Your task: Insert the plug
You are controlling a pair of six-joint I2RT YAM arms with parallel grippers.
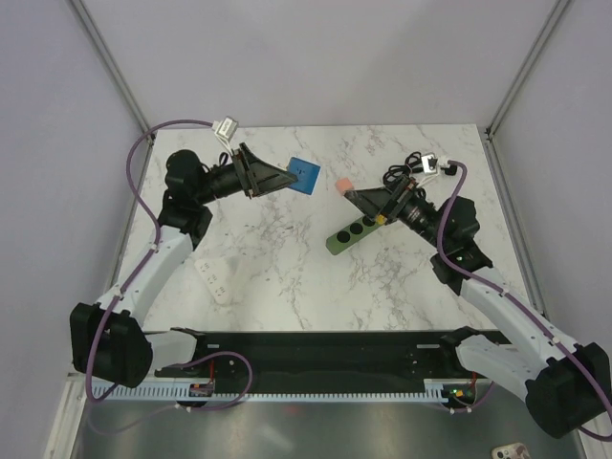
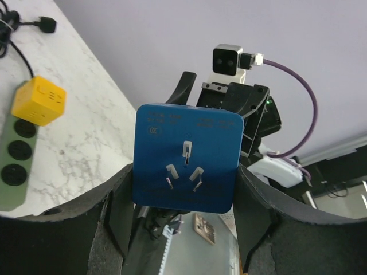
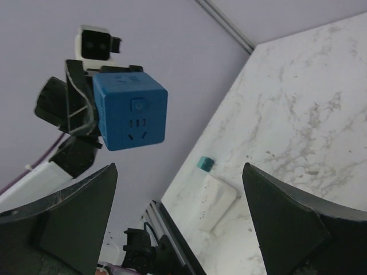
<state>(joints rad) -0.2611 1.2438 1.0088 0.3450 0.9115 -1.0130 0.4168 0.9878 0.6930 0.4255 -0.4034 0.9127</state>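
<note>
Left fingers (image 2: 109, 229) clamp blue cube plug (image 2: 186, 137), three prongs (image 2: 171, 172) showing; right fingers (image 3: 74, 223) wide apart, empty.

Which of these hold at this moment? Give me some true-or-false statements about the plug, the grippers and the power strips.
1. The left gripper holds the blue plug with its pins showing. True.
2. The blue plug is already seated in the green power strip. False: it is held in the air, apart from the strip.
3. The right gripper is open and empty. True.
4. The yellow cube sits on the white power strip. False: it sits on the green power strip.
</note>
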